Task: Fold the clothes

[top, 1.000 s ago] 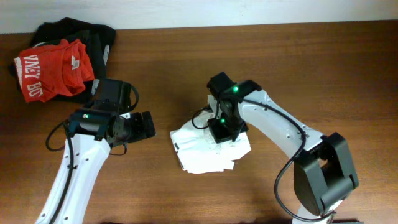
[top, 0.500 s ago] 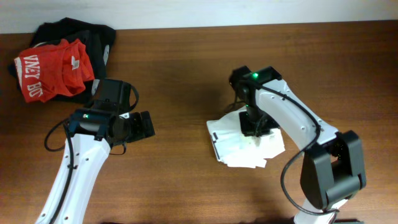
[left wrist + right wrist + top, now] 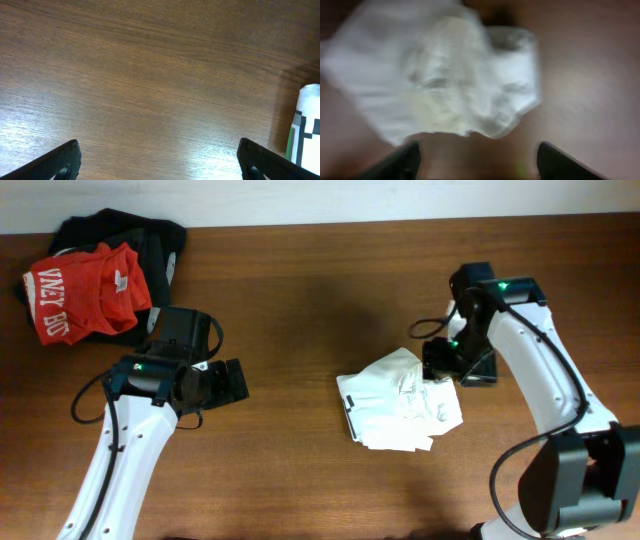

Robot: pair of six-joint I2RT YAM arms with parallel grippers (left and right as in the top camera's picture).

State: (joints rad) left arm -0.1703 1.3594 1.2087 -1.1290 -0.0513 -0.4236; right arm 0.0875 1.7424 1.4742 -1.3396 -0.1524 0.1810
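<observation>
The clothes (image 3: 398,402) are a white T-shirt lying in a compact, wrinkled folded bundle on the table, right of centre. My right gripper (image 3: 440,362) hovers at the bundle's upper right edge. In the blurred right wrist view the white shirt (image 3: 445,75) lies just ahead of the right gripper (image 3: 485,162), which is open with only bare wood between its fingers. My left gripper (image 3: 232,380) stands wide open well to the left of the shirt. In its own view the left gripper (image 3: 160,165) frames bare wood, and a white edge of the shirt (image 3: 310,125) with a dark print shows at the right border.
A red shirt with white lettering (image 3: 82,295) lies on a black garment (image 3: 155,235) at the table's back left corner. The wooden table (image 3: 300,300) runs to a pale wall along the far edge.
The right gripper dragged the folded shirt to the right, then opened, let it go and drew off to the bundle's upper right. The left arm has not moved.
</observation>
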